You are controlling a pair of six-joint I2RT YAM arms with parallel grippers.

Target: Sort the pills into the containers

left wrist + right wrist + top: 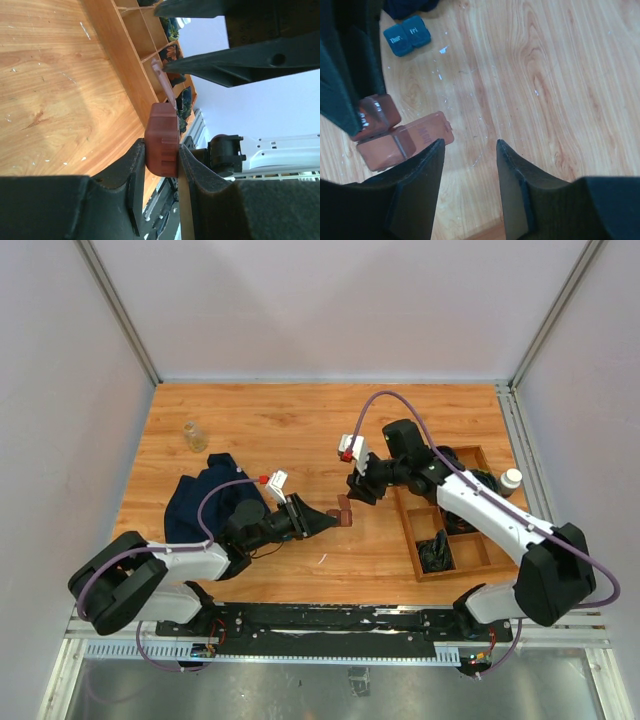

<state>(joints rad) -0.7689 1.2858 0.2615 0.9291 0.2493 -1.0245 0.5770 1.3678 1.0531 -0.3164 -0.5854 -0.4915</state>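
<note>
A small reddish-brown container [162, 135] is clamped between the fingers of my left gripper [161, 146], well above the table. Its thin lid [427, 132] stands open and lies flat toward my right gripper. In the top view the container [345, 512] sits at the tip of the left gripper [328, 520], near the table's middle. My right gripper [470, 145] hovers just beside it, open, with only bare wood between its fingers; in the top view the right gripper [358, 494] is right behind the box. I can make out no pills.
A wooden divided tray [470, 558] with dark items lies at the right, a white-capped bottle [511, 478] beside it. A dark blue cloth [205, 495] lies at the left, a clear bottle [194, 436] behind it. Two blue day-labelled boxes [407, 35] lie near the cloth.
</note>
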